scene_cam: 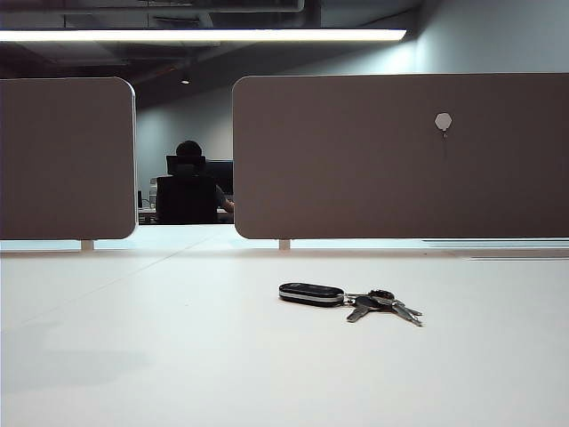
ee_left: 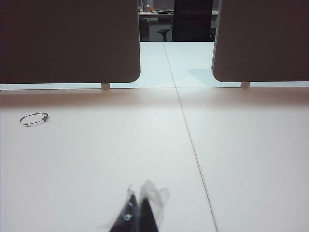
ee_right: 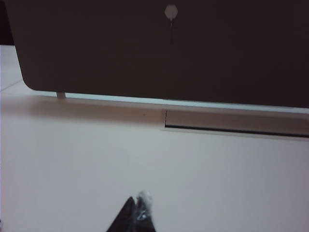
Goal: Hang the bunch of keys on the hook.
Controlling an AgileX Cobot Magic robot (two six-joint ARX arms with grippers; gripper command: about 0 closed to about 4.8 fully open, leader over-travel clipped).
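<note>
On the white surface point(scene_cam: 133, 356) in the exterior view, the bunch of keys point(scene_cam: 348, 298) lies flat, well below the hook point(scene_cam: 443, 123) on the right divider panel point(scene_cam: 356, 160); no arm shows, and such a low, thin bunch could slide away from a pinch. Seen from the left wrist, the left claw point(ee_left: 136, 215) is pressed narrow and empty, a loose ring point(ee_left: 34, 119) well apart, keys unseen. Seen from the right wrist, the right claw point(ee_right: 135, 217) is likewise closed on nothing, the hook point(ee_right: 171, 12) high ahead and tiny, so a slight misalignment could miss it.

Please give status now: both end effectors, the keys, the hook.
Left end effector shut, empty, low over table. Right end effector shut, empty, facing panel. Keys flat on table, untouched. Hook bare on panel; nothing blocking.
</note>
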